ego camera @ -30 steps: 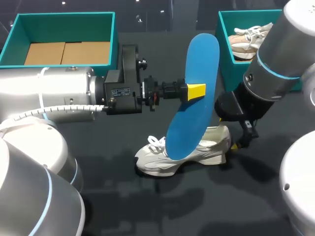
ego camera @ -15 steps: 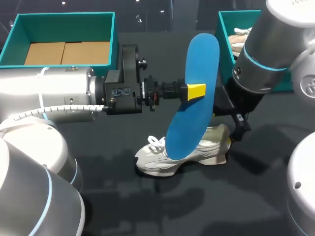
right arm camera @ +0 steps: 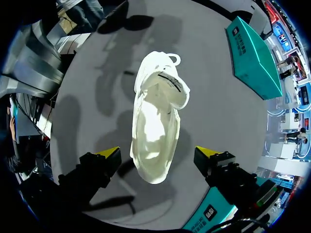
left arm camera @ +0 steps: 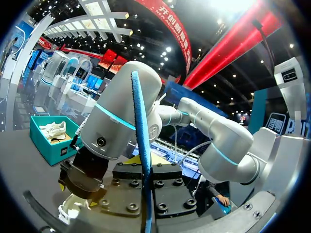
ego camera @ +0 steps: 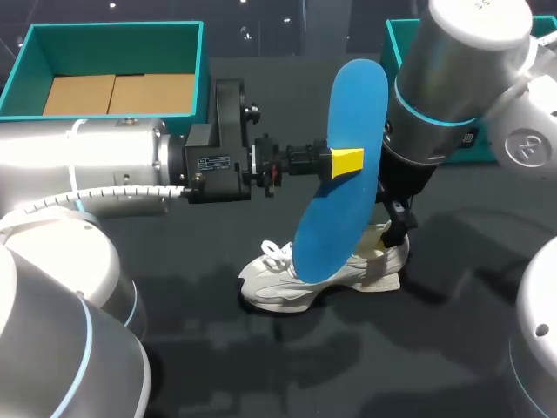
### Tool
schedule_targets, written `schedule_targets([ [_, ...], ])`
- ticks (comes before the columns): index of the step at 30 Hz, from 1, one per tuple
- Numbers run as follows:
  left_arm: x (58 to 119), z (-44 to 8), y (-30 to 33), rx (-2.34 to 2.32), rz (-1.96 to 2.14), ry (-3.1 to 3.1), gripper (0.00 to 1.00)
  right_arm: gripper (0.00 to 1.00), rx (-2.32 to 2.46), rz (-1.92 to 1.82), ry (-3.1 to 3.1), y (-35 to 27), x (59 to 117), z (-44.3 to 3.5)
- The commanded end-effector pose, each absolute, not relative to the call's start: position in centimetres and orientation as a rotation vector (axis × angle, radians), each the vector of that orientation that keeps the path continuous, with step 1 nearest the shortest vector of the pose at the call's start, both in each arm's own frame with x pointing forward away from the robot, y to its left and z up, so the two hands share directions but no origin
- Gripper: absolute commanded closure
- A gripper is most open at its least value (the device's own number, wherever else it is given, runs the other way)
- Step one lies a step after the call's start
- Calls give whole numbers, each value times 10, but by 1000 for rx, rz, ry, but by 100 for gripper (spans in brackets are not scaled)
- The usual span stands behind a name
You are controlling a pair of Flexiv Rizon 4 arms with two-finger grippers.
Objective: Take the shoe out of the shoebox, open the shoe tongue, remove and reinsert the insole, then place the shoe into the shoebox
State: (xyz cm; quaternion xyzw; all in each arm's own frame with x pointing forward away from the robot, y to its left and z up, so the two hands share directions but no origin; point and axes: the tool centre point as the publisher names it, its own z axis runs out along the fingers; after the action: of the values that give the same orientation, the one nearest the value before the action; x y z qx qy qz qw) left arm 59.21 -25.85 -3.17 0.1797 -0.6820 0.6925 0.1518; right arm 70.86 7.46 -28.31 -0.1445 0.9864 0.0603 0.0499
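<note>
The insole is out of the shoe, so I think the step now is putting it back in.

The left arm (ego camera: 130, 174) comes in from the left of the head view. Its jaws pinch the blue insole (ego camera: 344, 174) in the middle of the picture. The insole stands up tall in the air, leaning a little, with its low end in front of the white shoe (ego camera: 287, 287). In the left wrist view the insole is seen from its thin edge, squeezed between the jaws.

The shoe sits on the dark bench (ego camera: 174, 366) in the lower middle of the head view, with its toe to the left. The open green shoebox (ego camera: 113, 35) is far off at the upper left.

The right arm (ego camera: 444, 87) comes in from the upper right, and its jaws hang over the heel of the shoe. In the right wrist view these jaws are spread wide, one tip on each side of the heel, and they do not touch it.

Next, I think the right jaws need to move on to the tongue and take hold of it to open it. Then the left arm has to tip the insole down and slip it toe first into the shoe's opening. The opening looks narrow, so the insole could bend or catch on the tongue.
</note>
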Motion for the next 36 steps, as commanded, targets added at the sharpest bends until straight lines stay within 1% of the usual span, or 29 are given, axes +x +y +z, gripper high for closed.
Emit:
schedule_targets([
  [1,590,-34,-256,516,1993,-1954,100,0,-452,167,3006,90,719,-298],
  [2,590,-34,-256,516,1993,-1954,100,0,-452,171,3004,91,720,-300],
  [4,590,-34,-256,516,1993,-1954,100,10,-449,175,3003,92,725,-305],
  [7,590,-34,-256,516,1993,-1954,100,11,-440,181,3006,95,728,-310],
  [13,590,-34,-256,516,1993,-1954,100,11,-402,145,3037,103,733,-323],
  [16,590,-34,-256,516,1993,-1954,100,15,-387,148,3052,107,735,-332],
  [17,590,-34,-256,516,1993,-1954,100,20,-380,142,3055,108,736,-334],
  [18,590,-34,-256,516,1993,-1954,100,22,-375,145,3060,109,736,-336],
  [26,590,-34,-256,516,1993,-1954,100,27,-353,125,3079,112,741,-350],
  [29,590,-34,-256,516,1993,-1954,100,30,-352,113,3085,112,742,-355],
  [31,590,-34,-256,516,1993,-1954,100,30,-345,108,3093,111,742,-358],
  [36,590,-34,-256,516,1993,-1954,100,35,-330,85,3107,109,743,-366],
])
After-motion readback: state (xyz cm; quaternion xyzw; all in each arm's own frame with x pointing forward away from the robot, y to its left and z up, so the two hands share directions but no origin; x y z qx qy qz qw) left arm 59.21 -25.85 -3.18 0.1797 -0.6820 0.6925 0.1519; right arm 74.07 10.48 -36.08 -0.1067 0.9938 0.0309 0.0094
